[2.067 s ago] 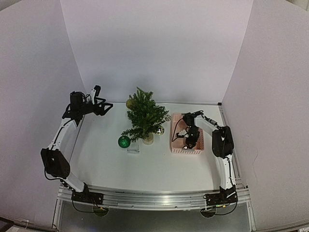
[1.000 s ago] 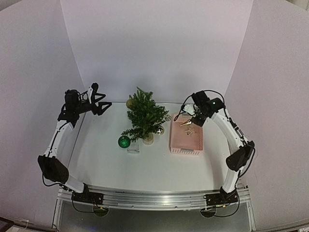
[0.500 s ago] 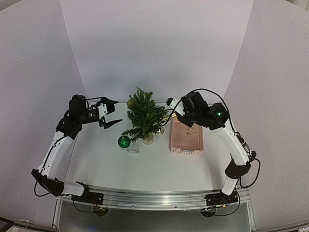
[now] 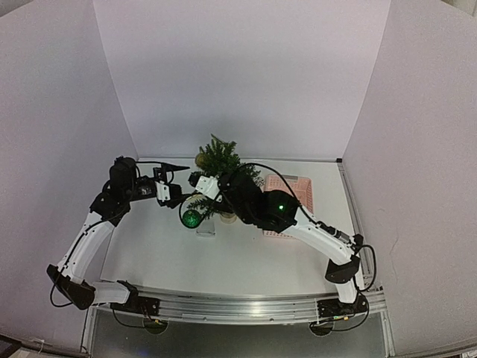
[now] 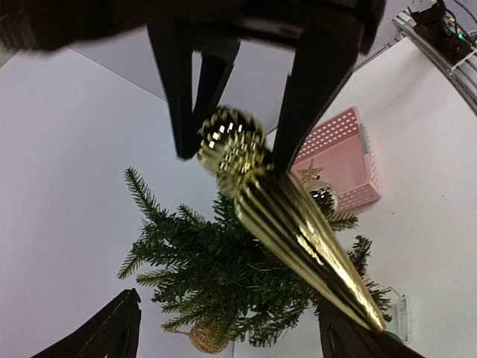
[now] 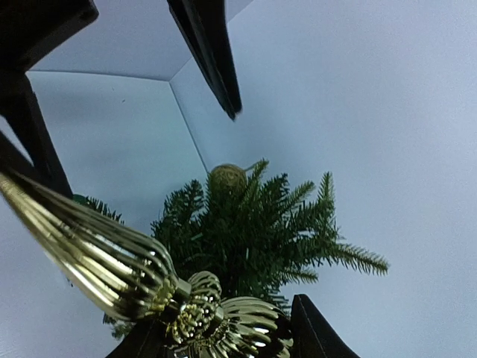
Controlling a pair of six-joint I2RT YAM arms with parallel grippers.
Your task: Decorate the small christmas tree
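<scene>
While the small christmas tree [image 4: 222, 155], one miniature dark green fir in a pale tan round base, is standing upright toward the far middle of the white table [image 4: 246, 261], the two arms are facing each other just near and left of it. The right gripper [image 6: 223, 324], stretching across from the right, is clamping the ribbed cap of the one long, fluted, gold cone-shaped ornament [image 5: 291, 231], whose pointed end is aiming left. The left gripper [image 5: 227, 302] is keeping its two black fingers spread wide and gripping nothing. The ornament's tip is lying between them, close to one finger, though whether it is touching cannot be told. Three balls are showing by the tree: one gold glittery ball [image 6: 227, 176] sitting among the far-left branches, one green glittery ball [image 4: 191, 218] at the near-left foot, and one shiny gold ball at the right side. One pink perforated plastic basket [image 5: 346, 149] is sitting just right of the tree, partly hidden by the right arm in the overhead view, with one gold star [image 5: 308, 174] lying inside it.
</scene>
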